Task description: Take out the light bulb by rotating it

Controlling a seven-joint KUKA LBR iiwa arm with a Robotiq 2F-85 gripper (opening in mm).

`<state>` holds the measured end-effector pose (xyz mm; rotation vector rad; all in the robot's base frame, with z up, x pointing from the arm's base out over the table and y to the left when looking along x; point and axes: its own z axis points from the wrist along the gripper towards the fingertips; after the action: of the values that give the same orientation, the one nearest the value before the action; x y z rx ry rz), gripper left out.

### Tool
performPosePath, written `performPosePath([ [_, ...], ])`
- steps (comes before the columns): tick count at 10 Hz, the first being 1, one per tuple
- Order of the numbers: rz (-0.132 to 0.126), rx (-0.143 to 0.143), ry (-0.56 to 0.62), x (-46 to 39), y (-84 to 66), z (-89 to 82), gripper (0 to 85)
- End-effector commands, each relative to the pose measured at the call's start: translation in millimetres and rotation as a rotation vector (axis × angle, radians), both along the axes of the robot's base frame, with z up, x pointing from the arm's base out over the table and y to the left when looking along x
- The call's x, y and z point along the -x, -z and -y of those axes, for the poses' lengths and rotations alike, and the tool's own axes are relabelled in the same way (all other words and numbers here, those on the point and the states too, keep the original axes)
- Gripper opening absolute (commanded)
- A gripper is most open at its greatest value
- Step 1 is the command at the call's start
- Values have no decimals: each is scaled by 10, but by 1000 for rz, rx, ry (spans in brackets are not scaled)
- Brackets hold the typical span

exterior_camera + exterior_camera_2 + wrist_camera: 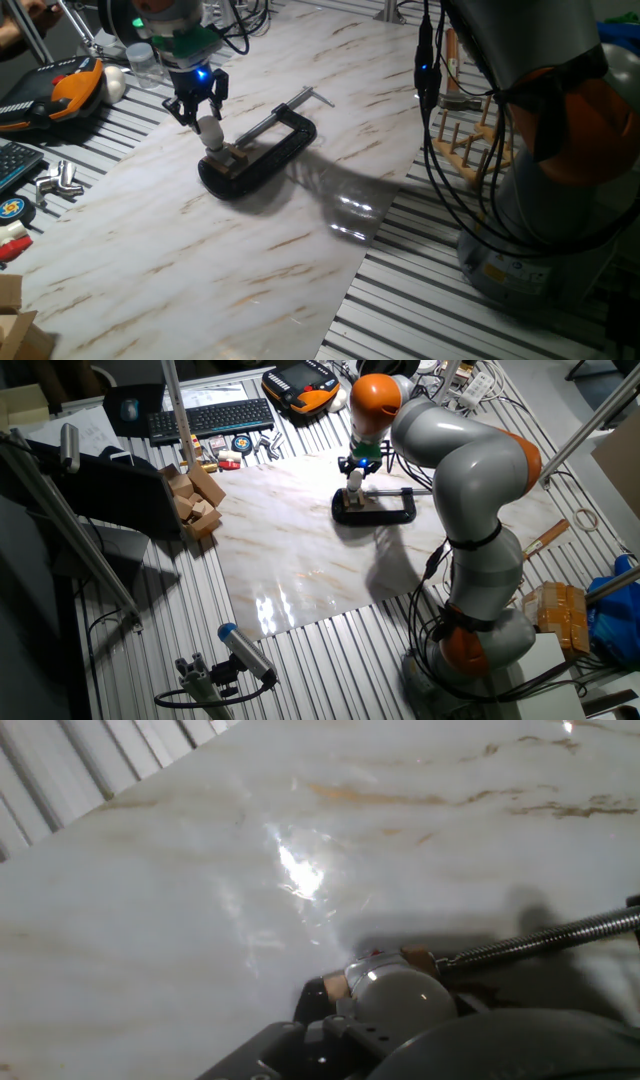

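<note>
The light bulb (211, 131) is small, white and round. It stands upright in a tan wooden socket block (233, 159) that is held in a black C-clamp (268, 148) on the marble board. My gripper (203, 108) hangs right over the bulb, with its black fingers closed on either side of the bulb's top. It is partly closed and holds the bulb. In the other fixed view the gripper (357, 467) sits above the bulb (355, 481) and the clamp (378, 510). The hand view shows the bulb (400, 997) close below, the block (334, 986) and the clamp screw (545, 942).
An orange and black pendant (68, 90), a white egg-shaped object (116, 82) and a clear cup (144, 62) lie behind the gripper. Metal parts (58, 181) are at the left, and a wooden peg rack (470, 140) is at the right. Wooden blocks (195, 500) sit beside the board's edge.
</note>
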<state>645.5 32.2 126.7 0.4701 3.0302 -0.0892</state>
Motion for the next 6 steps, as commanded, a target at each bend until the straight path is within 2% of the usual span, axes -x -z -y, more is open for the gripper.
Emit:
performPosePath([
  [1, -2, -8, -20, 3, 1, -1, 0],
  [4, 16, -11, -173, 18, -14, -1, 0],
  [6, 35, 3, -275, 22, -22, -2, 0],
])
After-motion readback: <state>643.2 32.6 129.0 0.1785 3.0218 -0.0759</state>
